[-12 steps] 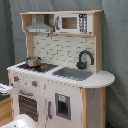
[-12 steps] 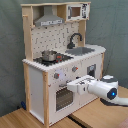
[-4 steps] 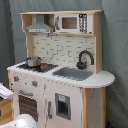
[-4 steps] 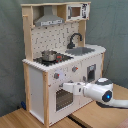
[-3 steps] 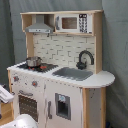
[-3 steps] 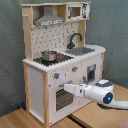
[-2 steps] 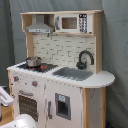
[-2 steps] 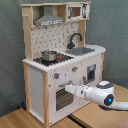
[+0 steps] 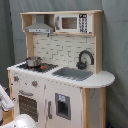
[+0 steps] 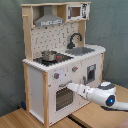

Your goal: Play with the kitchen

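Kitchen (image 9: pixel 60 70) fills the first exterior view, a tall white and light-wood toy unit standing upright. Of the arm only white parts show at the first exterior view's lower left edge, low beside the oven door (image 9: pixel 29 105); the gripper itself is partly cut off here. A small pot (image 9: pixel 33 61) on the stovetop and the black faucet (image 9: pixel 85 58) sit well above that arm portion.

In the second exterior view the kitchen (image 10: pixel 60 60) stands on a wooden table (image 10: pixel 20 120), and the arm reaches in from the second exterior view's lower right, forearm nearly level, tilted slightly upward toward the cabinet front. The gripper (image 10: pixel 69 86) is at the oven door (image 10: pixel 62 97), just under the knobs (image 10: pixel 56 76), so the kitchen lies straight ahead of it along the arm's own axis. Its fingers are spread; I cannot tell whether they touch the door handle. Judging from this, any coming move turns on that upper door edge, directly at the fingertips.
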Tool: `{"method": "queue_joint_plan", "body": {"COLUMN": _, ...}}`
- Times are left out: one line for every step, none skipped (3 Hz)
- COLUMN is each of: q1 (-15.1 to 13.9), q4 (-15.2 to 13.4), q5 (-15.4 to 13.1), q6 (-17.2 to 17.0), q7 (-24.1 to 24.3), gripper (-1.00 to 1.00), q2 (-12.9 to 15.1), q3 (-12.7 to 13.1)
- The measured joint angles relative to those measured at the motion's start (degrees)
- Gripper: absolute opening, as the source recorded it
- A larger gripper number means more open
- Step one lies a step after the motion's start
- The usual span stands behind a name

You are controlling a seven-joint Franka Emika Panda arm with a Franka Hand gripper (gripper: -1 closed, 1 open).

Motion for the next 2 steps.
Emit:
{"method": "queue_joint_plan", "body": {"q1": 0.5, "q4": -2.1, "q5": 0.0, "q6": 1.8, "q7": 7.0, "gripper": 1.00, "q2": -0.1, "q3": 0.0}}
{"method": "queue_joint_plan", "body": {"q1": 0.9, "q4": -4.0, "q5": 0.0, "q6": 3.3, "q7": 12.6, "gripper": 1.00, "q2": -0.2, "q3": 0.1}}
